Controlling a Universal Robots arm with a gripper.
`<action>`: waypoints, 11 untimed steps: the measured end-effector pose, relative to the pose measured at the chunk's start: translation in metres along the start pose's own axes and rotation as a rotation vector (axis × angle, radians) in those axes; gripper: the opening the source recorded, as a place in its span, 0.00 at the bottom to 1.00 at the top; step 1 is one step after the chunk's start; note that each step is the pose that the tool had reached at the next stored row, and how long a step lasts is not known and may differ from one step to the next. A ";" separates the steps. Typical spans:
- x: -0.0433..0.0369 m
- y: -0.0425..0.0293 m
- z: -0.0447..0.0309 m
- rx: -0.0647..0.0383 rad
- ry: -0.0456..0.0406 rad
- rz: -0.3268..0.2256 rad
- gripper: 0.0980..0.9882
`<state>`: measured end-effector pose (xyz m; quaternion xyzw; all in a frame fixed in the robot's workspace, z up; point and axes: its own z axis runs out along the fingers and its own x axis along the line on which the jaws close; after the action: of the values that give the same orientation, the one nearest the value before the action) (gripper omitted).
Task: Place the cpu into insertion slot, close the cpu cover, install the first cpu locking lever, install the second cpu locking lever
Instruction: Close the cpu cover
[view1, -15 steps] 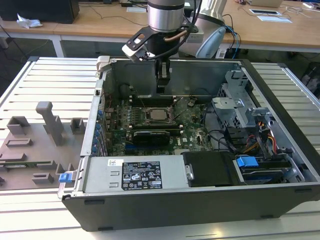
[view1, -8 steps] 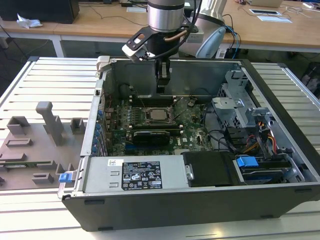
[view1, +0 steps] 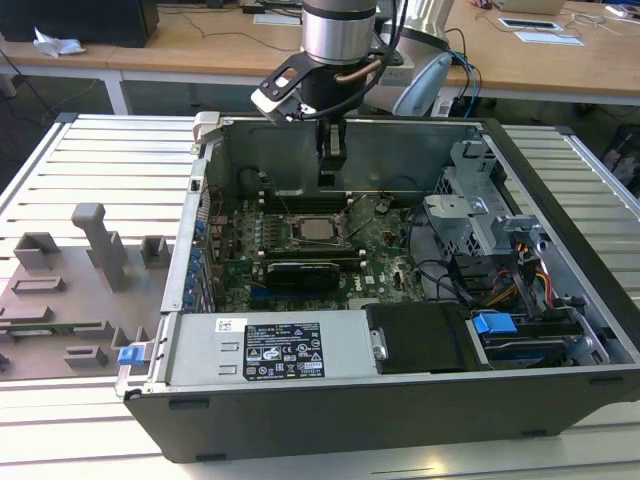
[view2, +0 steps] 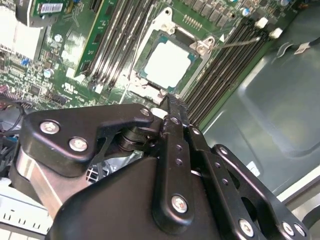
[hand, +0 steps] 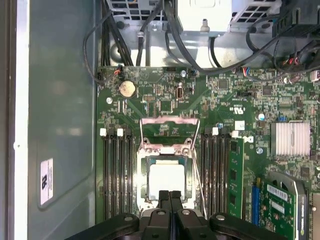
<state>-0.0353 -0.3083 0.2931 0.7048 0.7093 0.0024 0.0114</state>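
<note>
Hovering with black fingers (hand: 163, 199) closed on nothing
The small square silvery-grey cpu (hand: 165, 179) lies in the silvery-framed insertion slot (hand: 141, 186); the black gripper (hand: 169, 194) hangs above one edge of the slot. The thin silvery windowed cpu cover (hand: 170, 120) seems raised at the slot's opposite edge; closing it likely wants a gentle push on its frame, never the cpu

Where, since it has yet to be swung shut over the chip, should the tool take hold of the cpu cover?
Grip the cpu cover by its free cross edge, farthest from the hinge. It seems to stand open beside the cpu, a thin frame plate, so come from above and pinch across its thickness.
</note>
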 end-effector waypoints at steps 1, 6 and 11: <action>0.0000 0.0041 0.0001 0.000 0.0000 0.000 0.01; -0.0002 0.0238 0.0005 0.002 -0.0003 0.000 0.01; 0.0000 0.0488 0.0010 0.005 -0.0024 0.000 0.01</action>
<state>0.0135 -0.3079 0.2931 0.7047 0.7094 -0.0002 0.0105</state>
